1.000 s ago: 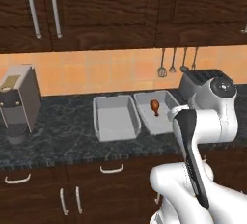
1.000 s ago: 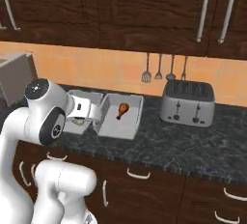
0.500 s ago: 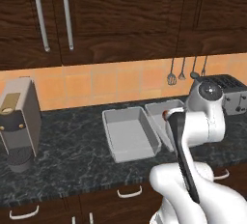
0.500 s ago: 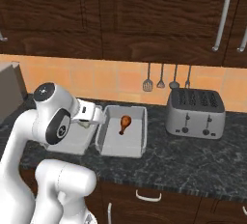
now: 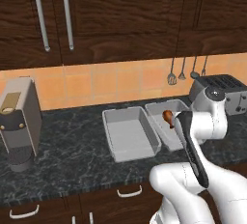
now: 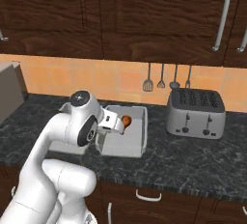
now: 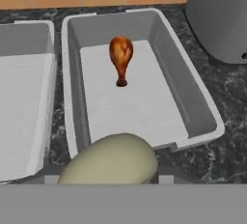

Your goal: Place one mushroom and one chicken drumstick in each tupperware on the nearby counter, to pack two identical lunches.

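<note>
The tool [image 7: 110, 182] grips a beige mushroom [image 7: 112, 162] at the near rim of the right tupperware [image 7: 193, 97], where a drumstick [image 7: 120, 56] lies. The mushroom looks light, rounded and probably slippery, so it is best held across its cap.

base standing still at the desk [image 5: 72, 155], views steady with it, toaster [image 6: 195, 113] and coffee machine [image 5: 19, 121] staying put in frame

A glossy white arm [image 5: 202, 179] of rounded segments, with dark joint caps and a black strip along its forearm.
</note>
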